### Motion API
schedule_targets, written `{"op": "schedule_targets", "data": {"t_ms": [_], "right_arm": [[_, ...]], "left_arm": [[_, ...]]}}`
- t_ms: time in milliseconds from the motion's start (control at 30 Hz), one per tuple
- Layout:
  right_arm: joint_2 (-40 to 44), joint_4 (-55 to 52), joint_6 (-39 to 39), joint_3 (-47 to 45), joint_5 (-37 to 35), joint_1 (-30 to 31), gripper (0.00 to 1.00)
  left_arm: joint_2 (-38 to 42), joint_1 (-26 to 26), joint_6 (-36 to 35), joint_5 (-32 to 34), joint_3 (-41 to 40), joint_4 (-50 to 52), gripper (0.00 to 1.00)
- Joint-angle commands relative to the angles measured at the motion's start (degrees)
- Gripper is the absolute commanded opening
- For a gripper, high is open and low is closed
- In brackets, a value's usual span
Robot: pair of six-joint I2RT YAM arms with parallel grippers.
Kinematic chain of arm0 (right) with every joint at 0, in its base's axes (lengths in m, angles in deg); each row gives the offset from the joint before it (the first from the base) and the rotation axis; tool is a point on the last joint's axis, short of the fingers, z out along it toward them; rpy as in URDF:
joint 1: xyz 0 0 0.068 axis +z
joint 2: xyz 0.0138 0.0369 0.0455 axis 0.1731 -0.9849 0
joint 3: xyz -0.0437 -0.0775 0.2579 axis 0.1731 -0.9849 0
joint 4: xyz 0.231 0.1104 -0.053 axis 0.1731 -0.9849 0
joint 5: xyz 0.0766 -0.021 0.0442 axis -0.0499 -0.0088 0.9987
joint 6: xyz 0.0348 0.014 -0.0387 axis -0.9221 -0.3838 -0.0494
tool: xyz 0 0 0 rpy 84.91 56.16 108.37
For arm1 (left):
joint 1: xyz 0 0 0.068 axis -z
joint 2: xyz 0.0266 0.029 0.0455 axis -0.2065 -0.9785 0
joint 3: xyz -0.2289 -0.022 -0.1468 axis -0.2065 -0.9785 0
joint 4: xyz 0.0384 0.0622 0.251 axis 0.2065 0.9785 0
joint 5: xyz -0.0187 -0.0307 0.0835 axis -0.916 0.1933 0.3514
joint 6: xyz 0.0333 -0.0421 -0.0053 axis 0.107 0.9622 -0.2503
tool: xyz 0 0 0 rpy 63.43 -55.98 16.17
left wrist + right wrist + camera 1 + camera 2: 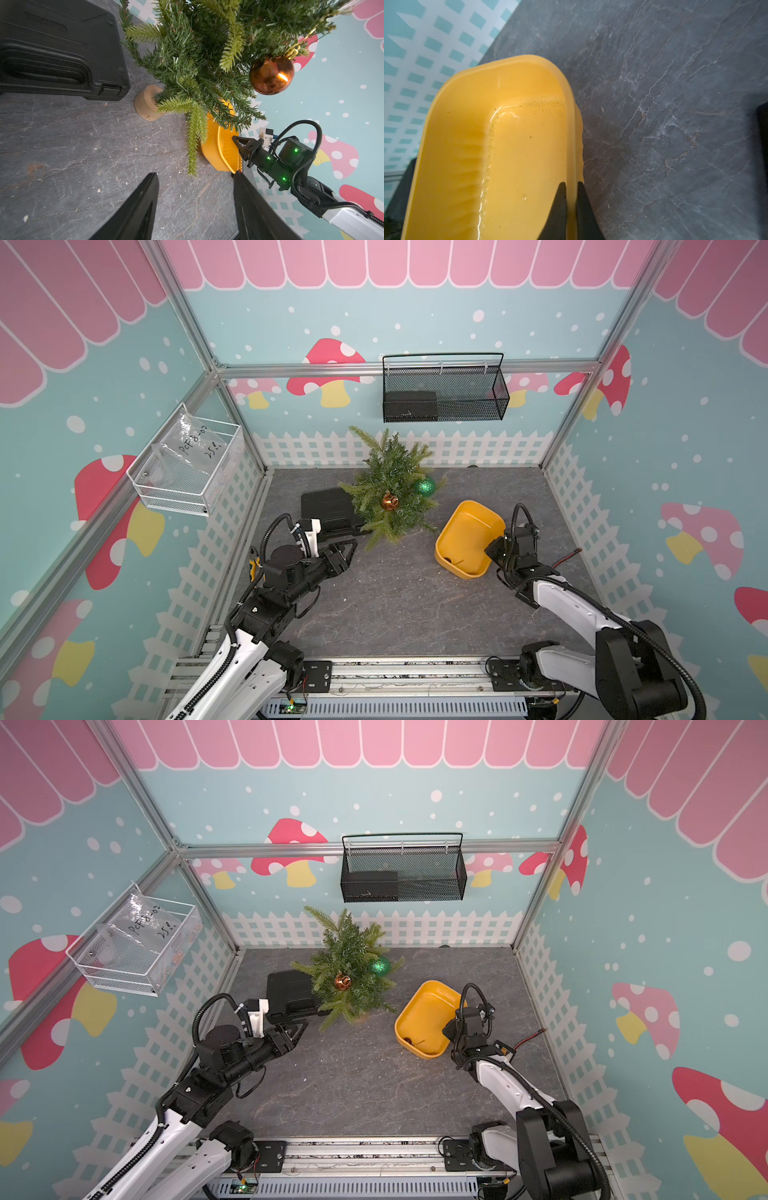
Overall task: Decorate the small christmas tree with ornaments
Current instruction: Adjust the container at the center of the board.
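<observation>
The small christmas tree (390, 477) (349, 952) (207, 52) stands at the back middle of the table. Two ornaments hang on it: a shiny amber one (389, 501) (342, 982) (271, 75) and a glittery green one (424, 486) (379, 965). A tiny dark red ornament (448, 560) (409, 1040) lies in the low corner of the tilted yellow tub (461, 526) (419, 1011) (218, 149) (508, 145). My right gripper (492, 549) (449, 1031) (571, 184) is shut on the tub's rim. My left gripper (351, 556) (301, 1029) (195, 174) is open and empty, in front and to the left of the tree.
A black case (328, 510) (62, 52) lies left of the tree, beside its wooden base (146, 102). A black mesh basket (444, 389) hangs on the back wall. A white wire basket (187, 472) with a plastic bag hangs on the left wall. A red cable (567, 556) lies at the right.
</observation>
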Motion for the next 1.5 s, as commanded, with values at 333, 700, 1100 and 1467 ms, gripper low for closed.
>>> {"op": "schedule_targets", "data": {"t_ms": [333, 700, 1100, 1467], "right_arm": [[2.3, -2.52, -7.91, -3.23, -6.82, 1.04, 0.05], [0.85, -5.0, -3.79, -0.94, -5.52, 1.54, 0.39], [-9.54, -23.98, 28.4, 20.38, -4.59, 2.78, 0.44], [-23.78, -28.42, 37.45, 24.45, 5.14, 16.01, 0.41]], "left_arm": [[-0.58, -0.2, 1.22, 0.01, -1.26, -1.53, 0.6], [-0.39, -0.21, 1.5, -0.13, -1.2, -1.61, 0.6], [0.41, -0.21, 1.17, -0.5, -1.35, -1.45, 0.6], [1.41, -0.26, 1.53, -0.15, -2.27, -1.01, 0.6]]}}
